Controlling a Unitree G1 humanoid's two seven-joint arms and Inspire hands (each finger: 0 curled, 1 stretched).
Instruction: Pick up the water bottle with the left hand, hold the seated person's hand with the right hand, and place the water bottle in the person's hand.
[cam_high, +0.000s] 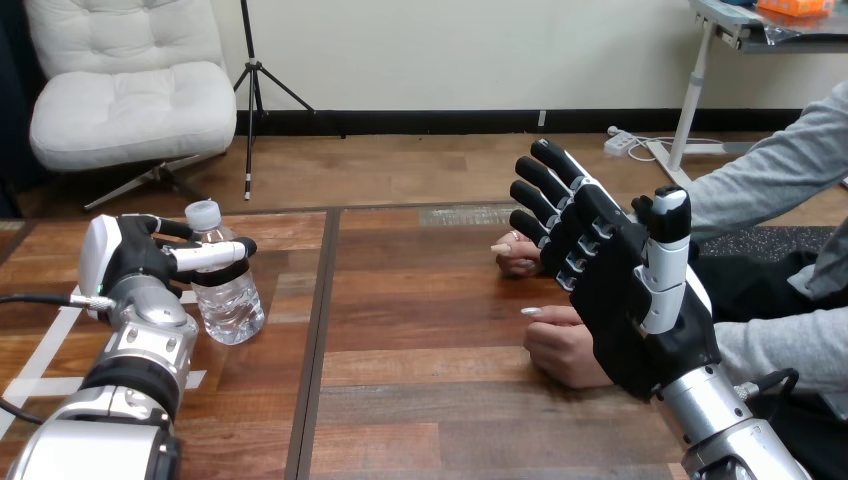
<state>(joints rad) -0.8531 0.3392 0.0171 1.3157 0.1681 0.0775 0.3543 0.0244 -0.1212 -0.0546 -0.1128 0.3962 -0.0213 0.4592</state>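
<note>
Only one water bottle (228, 295) shows in the head view, along with two robot hands and two hands of the seated person. The bottle is small, of clear plastic with a white cap on, and stands upright on the wooden table (430, 400) at the left of the frame. I cannot tell how full it is.

The left hand (125, 258) comes up from the lower left on its silver forearm and is clasped on the bottle, with its fingers (205, 256) curled across the upper part, just under the cap.

The right hand (625, 310) rises from the lower right, released. Its fingers are straight and slightly spread, pointing toward the upper left, and grasp nothing.

Both of the person's hands rest on the table at centre right. The upper one (512, 262) sits just beside the right hand's fingertips and the lower one (560, 350) lies partly behind its palm. Whether the right hand touches either of them cannot be told.
</note>
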